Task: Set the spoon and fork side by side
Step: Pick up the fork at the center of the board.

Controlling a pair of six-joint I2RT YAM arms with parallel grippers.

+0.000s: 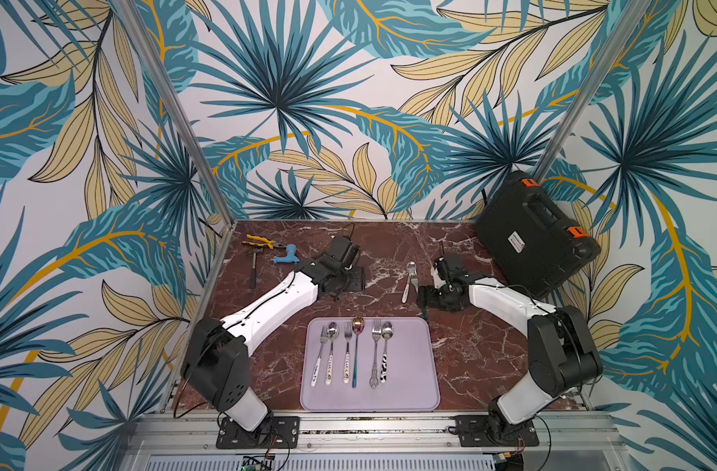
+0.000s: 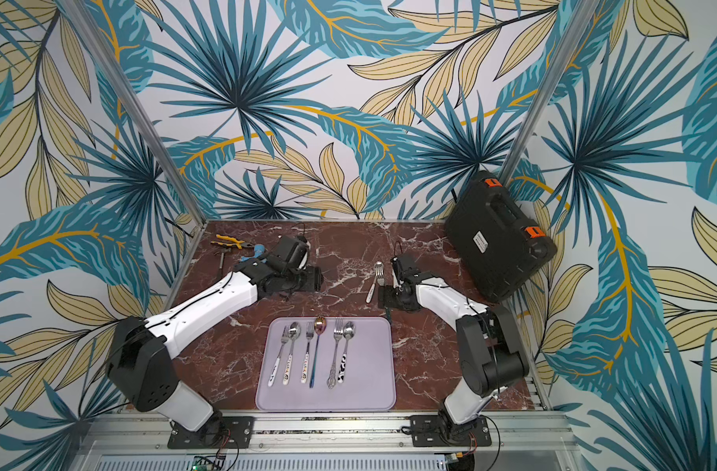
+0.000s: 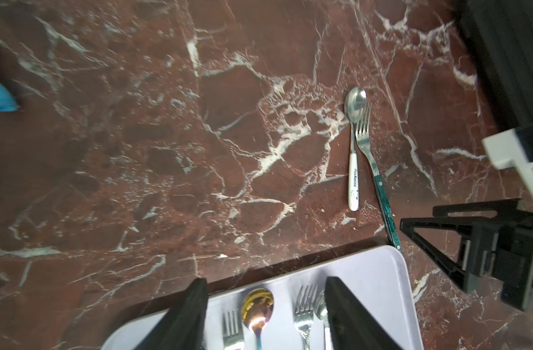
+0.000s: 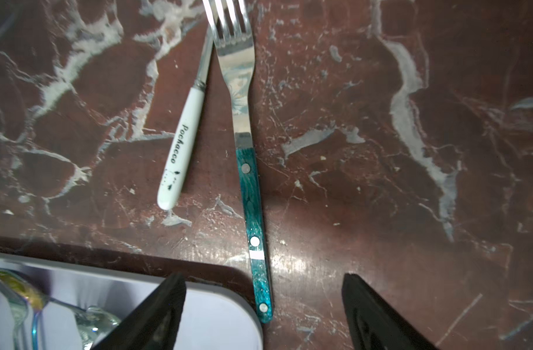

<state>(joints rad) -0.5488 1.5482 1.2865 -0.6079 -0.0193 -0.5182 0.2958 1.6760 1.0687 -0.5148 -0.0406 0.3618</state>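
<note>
Seemingly empty, right claw (image 4: 263,280) agape.

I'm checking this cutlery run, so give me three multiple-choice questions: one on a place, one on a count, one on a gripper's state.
1. Utensils on the tray? A four; B six; C eight.
2. The teal-handled fork lies: A on the tray; B in a gripper; C on the table beside the white-handled spoon.
3. The right gripper is: A open, empty; B shut on the fork; C shut on the spoon.
Answers: B, three forks and three spoons there; C, both lie on marble beyond the tray; A, its jaws stand apart, holding nothing.
</note>
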